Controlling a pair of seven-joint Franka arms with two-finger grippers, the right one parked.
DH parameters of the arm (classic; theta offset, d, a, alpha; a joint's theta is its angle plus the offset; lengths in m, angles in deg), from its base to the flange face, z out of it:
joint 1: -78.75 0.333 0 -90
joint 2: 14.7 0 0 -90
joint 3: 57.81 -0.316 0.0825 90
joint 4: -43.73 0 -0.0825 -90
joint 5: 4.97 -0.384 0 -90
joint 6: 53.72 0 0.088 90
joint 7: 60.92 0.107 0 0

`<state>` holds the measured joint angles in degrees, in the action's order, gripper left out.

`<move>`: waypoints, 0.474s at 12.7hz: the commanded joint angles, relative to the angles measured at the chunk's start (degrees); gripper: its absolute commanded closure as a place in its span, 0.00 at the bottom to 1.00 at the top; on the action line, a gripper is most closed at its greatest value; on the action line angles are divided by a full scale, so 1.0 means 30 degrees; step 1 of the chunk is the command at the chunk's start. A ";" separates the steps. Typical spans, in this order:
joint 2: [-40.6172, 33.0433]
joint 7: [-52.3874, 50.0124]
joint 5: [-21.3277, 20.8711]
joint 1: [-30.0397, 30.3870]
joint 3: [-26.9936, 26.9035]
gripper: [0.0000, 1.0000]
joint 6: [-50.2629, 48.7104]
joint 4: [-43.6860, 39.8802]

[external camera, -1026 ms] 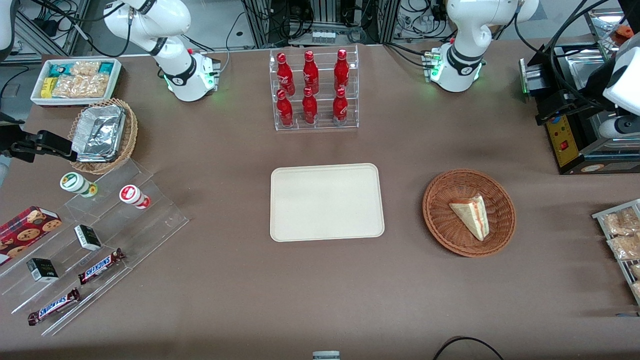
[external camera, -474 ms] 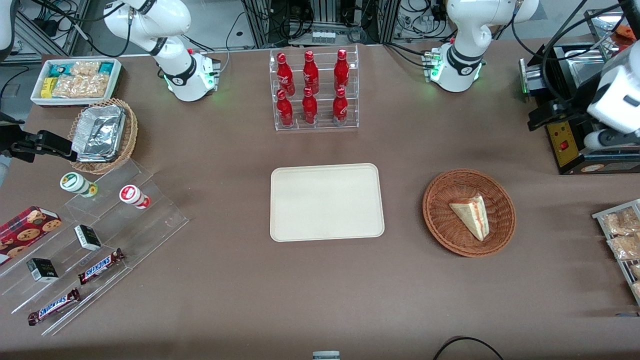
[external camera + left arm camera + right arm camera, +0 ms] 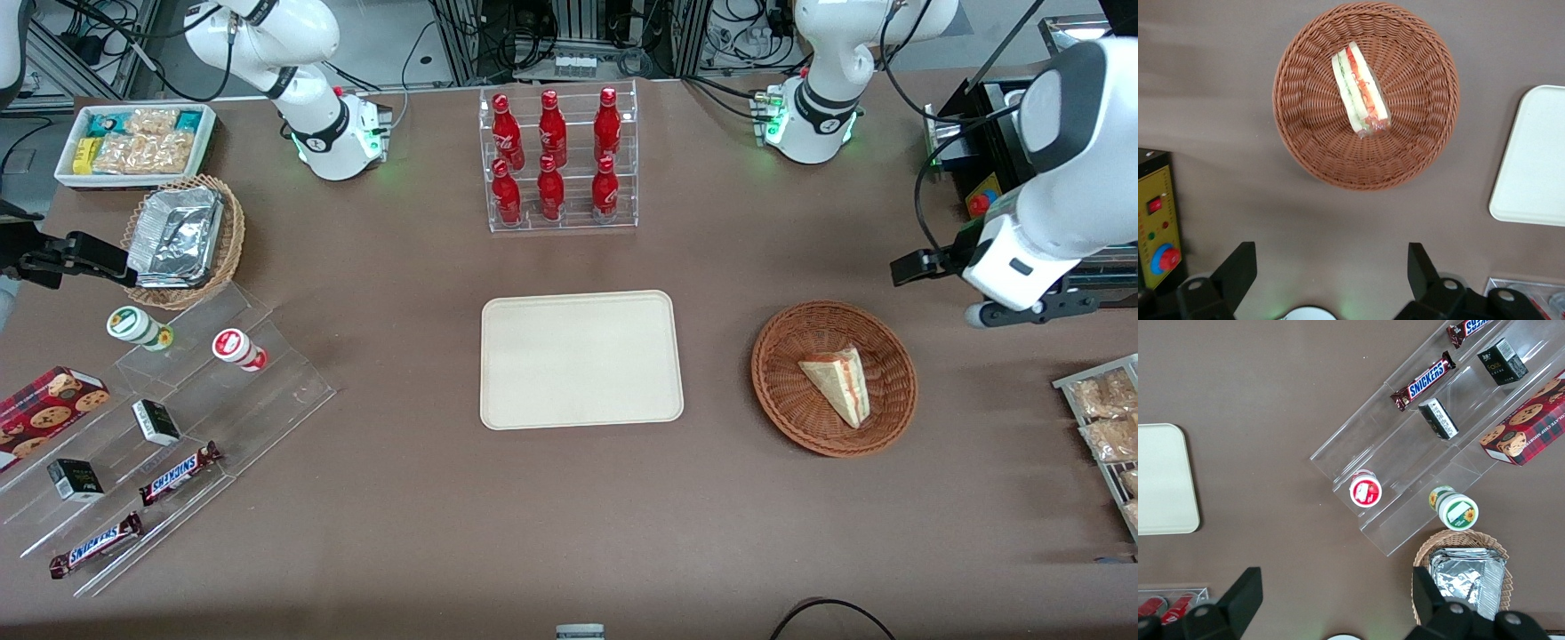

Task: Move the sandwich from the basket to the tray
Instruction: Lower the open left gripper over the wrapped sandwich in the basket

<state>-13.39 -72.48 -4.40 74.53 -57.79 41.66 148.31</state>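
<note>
The end effector (image 3: pixel 1326 267) hangs above the bench toward the working arm's end, off to the side of the basket (image 3: pixel 834 378), its fingers (image 3: pixel 1238 270) spread wide and holding nothing. The sandwich (image 3: pixel 839 382) lies in the basket (image 3: pixel 1365 93), a wedge with its layered edge (image 3: pixel 1361 87) showing. It looks light, soft and easily crushed, and possibly wrapped in slippery film; a gentle grip across the two flat bread faces near the thick end seems safest. The tray (image 3: pixel 581 359) sits mid-bench beside the basket with nothing on it. Foil containers (image 3: pixel 176 236) fill a tan basket near the parked arm's end
</note>
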 commanded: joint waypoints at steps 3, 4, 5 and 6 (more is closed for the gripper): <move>-0.0526 0.0073 -0.0133 -0.0060 -0.0064 0.00 0.3675 0.3159; -0.0526 0.0044 -0.0162 -0.0030 -0.0064 0.00 0.4643 0.3805; -0.0497 -0.0102 -0.0163 -0.0001 -0.0093 0.00 0.5842 0.4566; -0.0467 -0.0190 -0.0163 -0.0001 -0.0094 0.00 0.7014 0.5212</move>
<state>-13.40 -72.49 -4.40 74.60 -57.91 57.27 159.48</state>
